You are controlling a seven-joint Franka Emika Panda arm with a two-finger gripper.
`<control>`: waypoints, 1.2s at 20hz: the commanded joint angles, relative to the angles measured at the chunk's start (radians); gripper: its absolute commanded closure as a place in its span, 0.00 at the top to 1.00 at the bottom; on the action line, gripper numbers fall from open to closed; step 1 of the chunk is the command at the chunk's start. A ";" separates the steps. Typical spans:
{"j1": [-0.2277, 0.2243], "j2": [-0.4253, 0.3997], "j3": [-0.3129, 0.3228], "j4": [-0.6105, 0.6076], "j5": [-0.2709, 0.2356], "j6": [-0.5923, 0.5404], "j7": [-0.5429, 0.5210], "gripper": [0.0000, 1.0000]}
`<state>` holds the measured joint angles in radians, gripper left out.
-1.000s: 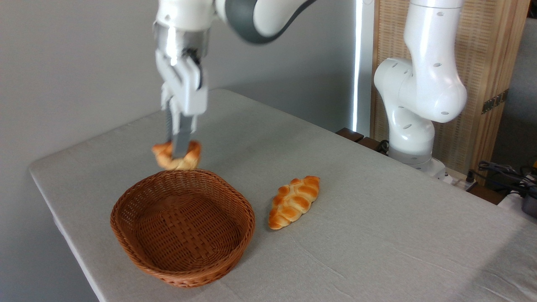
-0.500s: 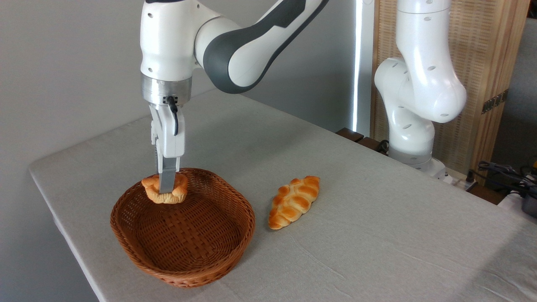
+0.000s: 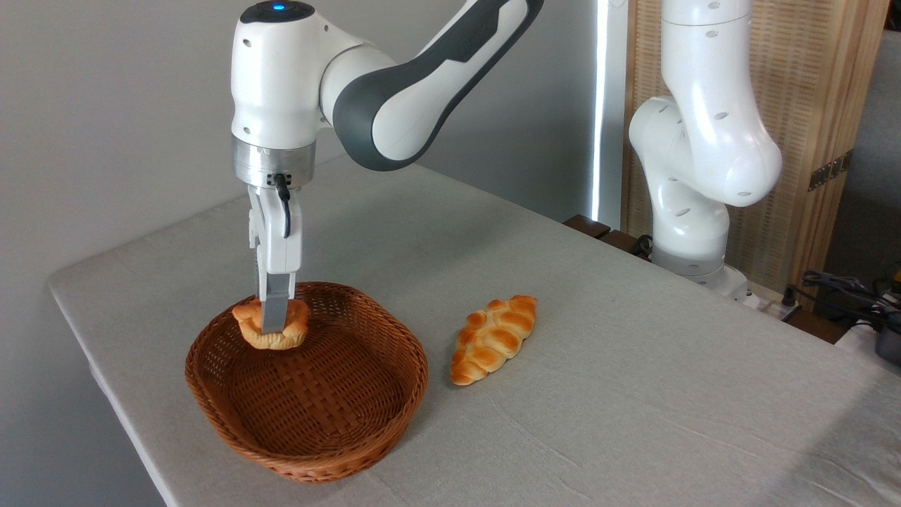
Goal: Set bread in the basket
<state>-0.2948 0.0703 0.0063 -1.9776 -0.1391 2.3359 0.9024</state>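
The bread is a small round golden bun with a knotted top. My gripper is opening to let it go just over the far left part of the basket, below rim height at the back. One grey finger covers the bun's middle. The basket is an oval reddish-brown wicker one on the table's left side, with nothing else inside it.
A longer braided loaf lies on the grey tablecloth just right of the basket. The arm's white base stands at the table's far right edge. The table's left edge runs close to the left of the basket.
The gripper has carried the bun down and to the left, from above the basket's back rim to inside the basket's far left part.
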 commanded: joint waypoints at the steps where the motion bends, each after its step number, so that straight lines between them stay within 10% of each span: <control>1: -0.004 -0.003 0.004 0.002 0.007 0.016 0.010 1.00; 10: 0.029 -0.082 0.018 0.014 0.000 -0.009 -0.005 1.00; 18: 0.170 -0.090 0.041 0.353 0.010 -0.700 -0.083 1.00; 24: 0.184 -0.047 0.027 0.459 0.141 -0.807 -0.111 1.00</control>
<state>-0.1071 -0.0131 0.0447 -1.5791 -0.0504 1.5685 0.8223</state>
